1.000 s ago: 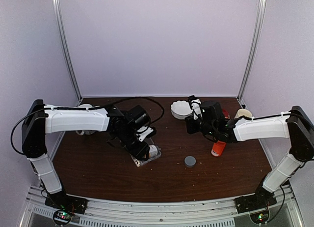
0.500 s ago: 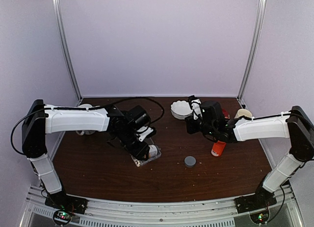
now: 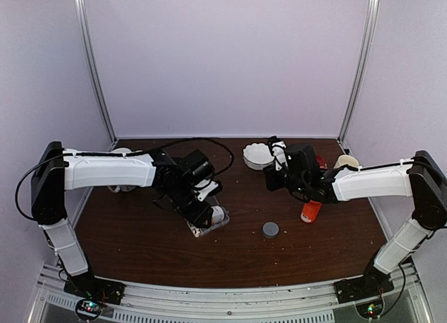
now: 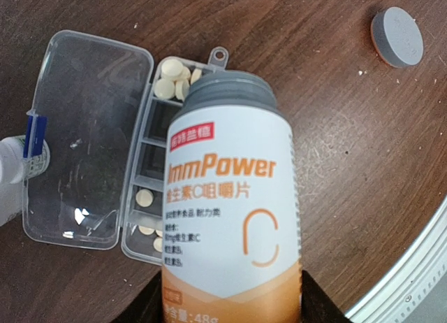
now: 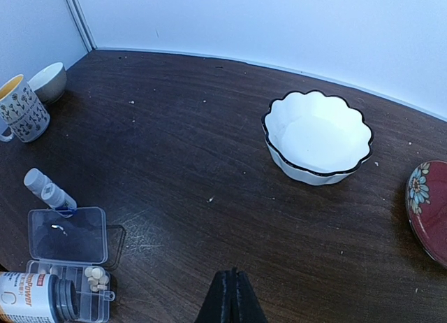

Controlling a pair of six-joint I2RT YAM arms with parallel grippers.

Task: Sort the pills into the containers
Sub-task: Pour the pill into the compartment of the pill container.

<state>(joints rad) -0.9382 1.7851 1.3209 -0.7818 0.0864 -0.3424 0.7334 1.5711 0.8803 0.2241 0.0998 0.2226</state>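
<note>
My left gripper [image 4: 230,305] is shut on a white and orange "ImmPower" bottle [image 4: 230,197], held tipped with its uncapped grey neck over the clear pill organizer box [image 4: 91,148]. The box lies open, its lid flat to the left. Pale round pills [image 4: 173,82] fill the far compartment beside the neck, and a few more pills [image 4: 144,197] lie in nearer compartments. From above, the left gripper [image 3: 202,214] and the box [image 3: 209,226] sit left of centre. My right gripper [image 5: 232,277] is shut and empty, hovering over bare wood short of the white bowl [image 5: 318,135].
A grey cap [image 3: 270,229] lies on the table right of the box. A small white bottle [image 5: 47,190] lies by the box lid. An orange bottle [image 3: 311,211] stands under the right arm. A mug [image 5: 21,110], small bowl [image 5: 50,82] and red plate [image 5: 429,211] ring the back.
</note>
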